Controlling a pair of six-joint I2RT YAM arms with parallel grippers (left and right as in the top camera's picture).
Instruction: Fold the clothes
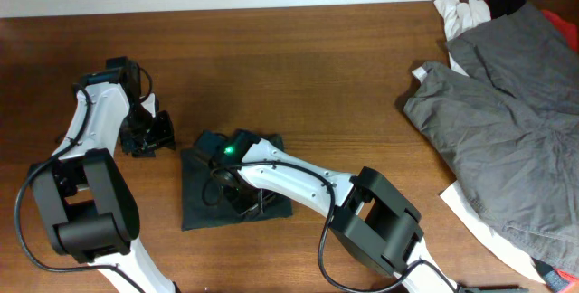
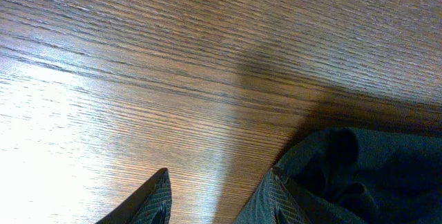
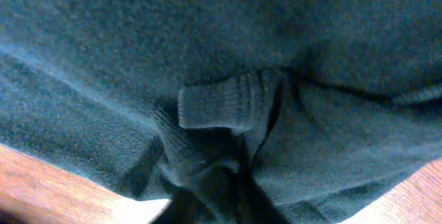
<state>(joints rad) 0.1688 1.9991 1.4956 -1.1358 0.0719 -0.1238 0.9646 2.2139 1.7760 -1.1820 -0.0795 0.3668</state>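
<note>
wooden table is seen from above. left gripper is held with fingers apart, just left of the folded dark teal t-shirt. right gripper is clamped on a bunch of its fabric. grey garments are piled far right.

table: brown wood, fine lengthwise grain, smooth, with a soft sheen where light falls.
T-shirt: dark teal soft cloth, matt, faintly fuzzy close up.
collar band: ribbed knit, matt.
grey garments: thin cloth, matt, creased.
white cloth: matt, crumpled.
left arm, right arm: smooth white shells, lightly glossy; black matt joints.
left pincer: dark fingers, finely ribbed, matt.
</note>
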